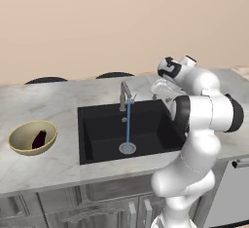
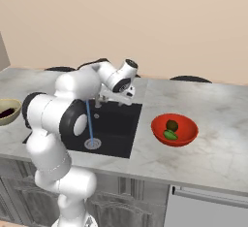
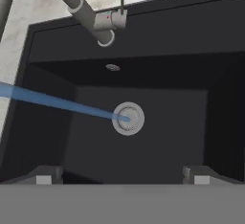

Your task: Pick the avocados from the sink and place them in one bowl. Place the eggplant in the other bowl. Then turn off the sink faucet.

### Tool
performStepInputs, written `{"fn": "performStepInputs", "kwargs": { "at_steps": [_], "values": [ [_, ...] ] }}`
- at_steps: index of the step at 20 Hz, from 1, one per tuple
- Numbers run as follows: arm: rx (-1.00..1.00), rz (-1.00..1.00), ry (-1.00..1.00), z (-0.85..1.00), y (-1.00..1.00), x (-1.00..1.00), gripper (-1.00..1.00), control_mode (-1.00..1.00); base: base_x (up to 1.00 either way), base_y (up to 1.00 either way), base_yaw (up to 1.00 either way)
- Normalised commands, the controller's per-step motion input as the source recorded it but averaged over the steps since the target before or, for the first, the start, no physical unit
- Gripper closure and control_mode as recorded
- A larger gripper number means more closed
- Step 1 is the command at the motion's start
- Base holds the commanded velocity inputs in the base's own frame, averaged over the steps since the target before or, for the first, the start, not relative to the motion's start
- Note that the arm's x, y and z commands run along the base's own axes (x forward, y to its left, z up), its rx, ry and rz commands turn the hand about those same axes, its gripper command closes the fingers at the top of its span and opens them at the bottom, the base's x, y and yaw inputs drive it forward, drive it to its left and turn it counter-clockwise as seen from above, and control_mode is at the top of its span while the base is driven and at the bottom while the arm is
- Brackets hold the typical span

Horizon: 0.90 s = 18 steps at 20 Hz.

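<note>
The black sink (image 1: 104,142) holds no fruit, only its silver drain (image 3: 128,118). The grey sink faucet (image 1: 125,95) is running: a thin blue stream (image 1: 128,124) falls onto the drain. Its lever (image 3: 122,3) sticks up beside the spout. My gripper (image 1: 163,93) hangs open and empty over the basin's back right part, just right of the faucet. Both fingertips (image 3: 45,175) stand wide apart in the hand view. Two avocados, one dark (image 2: 171,125) and one bright green (image 2: 170,135), lie in the red bowl (image 2: 186,136). The eggplant (image 1: 40,138) lies in the tan bowl (image 1: 22,146).
The grey marble counter (image 1: 53,105) runs around the sink, with the tan bowl on its left stretch and the red bowl on its right. A beige wall stands behind. Cabinet fronts (image 1: 92,212) lie below the counter edge.
</note>
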Motion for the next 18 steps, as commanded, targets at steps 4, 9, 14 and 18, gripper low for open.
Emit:
{"fn": "performStepInputs", "kwargs": {
  "at_steps": [4,9,14,18],
  "values": [
    [0.00,0.00,-0.10,0.00,0.02,-0.28,-1.00,-1.00,0.00,0.00,0.00],
    [0.01,0.00,-0.01,0.00,0.00,-0.24,-1.00,-1.00,0.00,0.00,0.00],
    [0.00,0.00,-0.02,0.00,0.00,-0.10,-1.00,-1.00,0.00,0.00,0.00],
    [0.02,0.00,-0.11,0.00,0.00,0.00,-1.00,-1.00,0.00,0.00,0.00]
  ]
}}
